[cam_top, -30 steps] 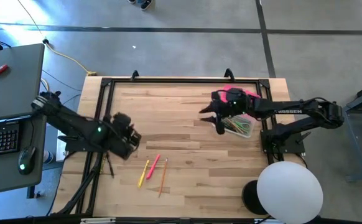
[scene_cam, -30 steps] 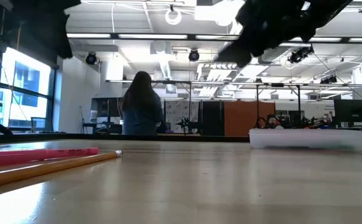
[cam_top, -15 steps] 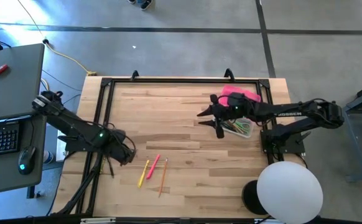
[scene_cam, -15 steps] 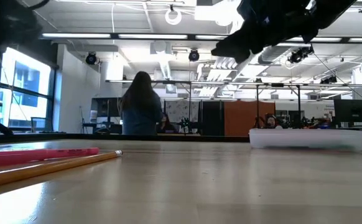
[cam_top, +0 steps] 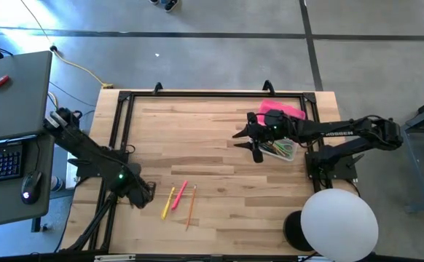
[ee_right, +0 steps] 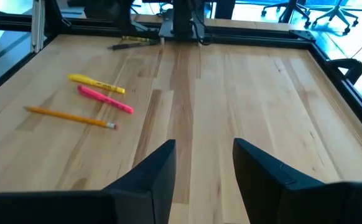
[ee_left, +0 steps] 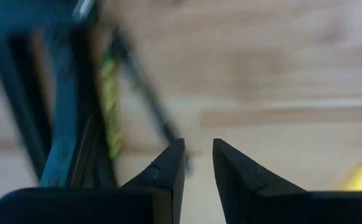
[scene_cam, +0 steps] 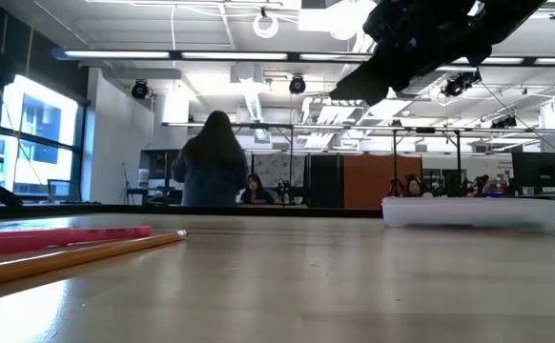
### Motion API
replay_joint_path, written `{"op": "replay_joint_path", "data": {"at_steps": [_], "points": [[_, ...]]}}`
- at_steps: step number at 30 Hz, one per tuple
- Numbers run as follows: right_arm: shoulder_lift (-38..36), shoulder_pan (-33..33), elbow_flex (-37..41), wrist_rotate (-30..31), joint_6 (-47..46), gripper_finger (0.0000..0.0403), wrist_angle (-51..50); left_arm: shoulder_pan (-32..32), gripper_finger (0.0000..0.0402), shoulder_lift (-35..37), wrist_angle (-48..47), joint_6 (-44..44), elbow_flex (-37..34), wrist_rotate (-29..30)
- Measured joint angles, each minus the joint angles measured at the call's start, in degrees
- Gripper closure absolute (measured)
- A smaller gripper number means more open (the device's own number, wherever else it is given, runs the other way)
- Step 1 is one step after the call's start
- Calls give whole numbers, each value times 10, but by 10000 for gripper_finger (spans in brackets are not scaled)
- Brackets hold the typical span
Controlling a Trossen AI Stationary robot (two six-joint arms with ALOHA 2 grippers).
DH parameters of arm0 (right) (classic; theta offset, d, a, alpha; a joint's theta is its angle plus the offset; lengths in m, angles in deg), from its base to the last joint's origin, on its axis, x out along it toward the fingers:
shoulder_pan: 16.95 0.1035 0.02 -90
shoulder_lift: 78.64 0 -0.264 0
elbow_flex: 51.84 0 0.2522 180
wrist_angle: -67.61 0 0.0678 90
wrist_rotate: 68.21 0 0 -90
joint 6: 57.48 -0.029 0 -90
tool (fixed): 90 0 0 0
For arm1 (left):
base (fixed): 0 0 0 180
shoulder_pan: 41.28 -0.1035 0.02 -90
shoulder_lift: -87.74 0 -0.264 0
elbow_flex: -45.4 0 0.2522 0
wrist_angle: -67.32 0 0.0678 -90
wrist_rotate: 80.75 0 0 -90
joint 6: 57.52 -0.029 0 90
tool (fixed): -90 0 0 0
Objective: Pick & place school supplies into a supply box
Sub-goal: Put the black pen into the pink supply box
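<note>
Reaching low over the bench's (cam_top: pixel 219 124) edge, the left gripper (ee_left: pixel 198 163), jaws slightly parted, is needing to straddle the dark pen (ee_left: pixel 145 102) squarely; the right gripper (ee_right: pixel 203 163) is waiting open-jawed beside the supply box (cam_top: pixel 279 148).

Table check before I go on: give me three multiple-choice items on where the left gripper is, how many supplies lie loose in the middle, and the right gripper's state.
1. Where is the left gripper?
A. over the supply box
B. low by the table's left rail, beside the loose supplies
C. off the table

2. How many supplies lie together on the open wood?
A. one
B. three
C. six

3. How do the right gripper's fingers stand?
A. apart, holding nothing
B. shut on a pencil
C. shut on the lid

Answers: 1 B, the high view shows it next to the yellow pen. 2 B, the yellow pen, pink pen and orange pencil. 3 A, the right wrist view shows bare wood between them, near the supply box.
</note>
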Motion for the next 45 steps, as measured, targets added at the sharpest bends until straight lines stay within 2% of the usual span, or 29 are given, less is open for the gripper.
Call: {"op": "replay_joint_path", "data": {"at_steps": [2,6,11,14,23,32,41,45], "points": [[0,0,0,0,0,265,-3,14,289,-7,12,40,0,-29],[0,0,0,0,0,265,-2,37,289,-26,42,61,0,-9],[0,0,0,0,0,265,-3,57,289,-46,47,69,-11,-23],[0,0,0,0,0,265,-6,69,289,-46,85,81,-29,-23],[0,0,0,0,0,265,-7,68,289,-46,131,83,-82,-24],[0,0,0,0,0,265,-7,71,289,-44,153,81,-92,-21],[0,0,-1,7,0,265,-6,74,289,-46,239,-9,-93,167],[0,0,-1,24,2,265,-3,74,289,-46,248,-42,-90,190]]}}
